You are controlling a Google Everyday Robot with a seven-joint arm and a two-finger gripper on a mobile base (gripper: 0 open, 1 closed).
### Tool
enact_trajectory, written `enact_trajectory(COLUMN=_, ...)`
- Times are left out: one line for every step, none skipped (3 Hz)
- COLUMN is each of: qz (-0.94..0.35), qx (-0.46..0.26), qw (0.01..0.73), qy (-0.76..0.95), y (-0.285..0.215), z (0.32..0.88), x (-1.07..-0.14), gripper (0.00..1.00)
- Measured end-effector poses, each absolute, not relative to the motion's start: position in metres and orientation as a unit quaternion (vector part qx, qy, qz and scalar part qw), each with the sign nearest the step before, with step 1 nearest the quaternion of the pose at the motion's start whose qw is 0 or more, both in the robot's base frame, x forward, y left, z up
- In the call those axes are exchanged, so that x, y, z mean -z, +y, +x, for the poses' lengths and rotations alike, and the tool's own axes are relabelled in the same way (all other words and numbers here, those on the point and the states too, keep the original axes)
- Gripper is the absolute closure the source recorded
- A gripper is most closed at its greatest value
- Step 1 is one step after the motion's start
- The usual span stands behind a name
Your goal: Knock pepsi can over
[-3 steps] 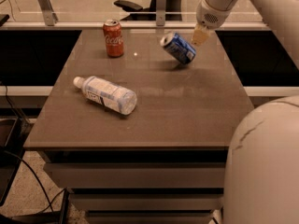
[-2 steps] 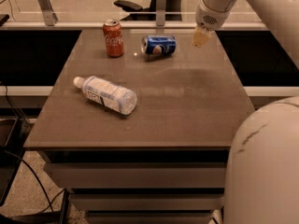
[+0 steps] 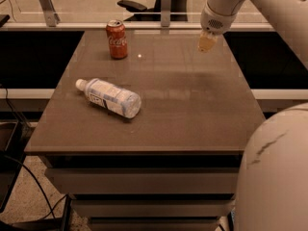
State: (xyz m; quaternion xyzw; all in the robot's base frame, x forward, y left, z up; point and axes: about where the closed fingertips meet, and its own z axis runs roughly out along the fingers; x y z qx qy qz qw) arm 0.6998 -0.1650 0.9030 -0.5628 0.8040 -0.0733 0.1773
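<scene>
The pepsi can is not in view anywhere on the brown table point(image 3: 192, 119). My gripper point(image 3: 207, 43) hangs from the white arm over the far right part of the table, just above its surface and touching nothing. A red Coca-Cola can point(image 3: 117, 39) stands upright at the far left of the table, well left of the gripper.
A clear plastic water bottle point(image 3: 109, 97) lies on its side at the left middle of the table. My white base point(image 3: 276, 172) fills the lower right corner. A rail and a dark office chair point(image 3: 137, 6) are behind the table's far edge.
The blue can was tilted beside the gripper, then lay on its side further left near the back of the table. Now it is gone from view. The gripper has barely moved.
</scene>
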Motion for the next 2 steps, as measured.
enact_trajectory(qz=-0.563, qx=0.064, qw=0.184, qy=0.803, y=-0.1637, z=0.6981, x=-0.9017, gripper=1.00)
enact_trajectory(qz=-0.563, qx=0.063, qw=0.185, qy=0.803, y=-0.1627, z=0.6975, x=-0.9016, gripper=1.00)
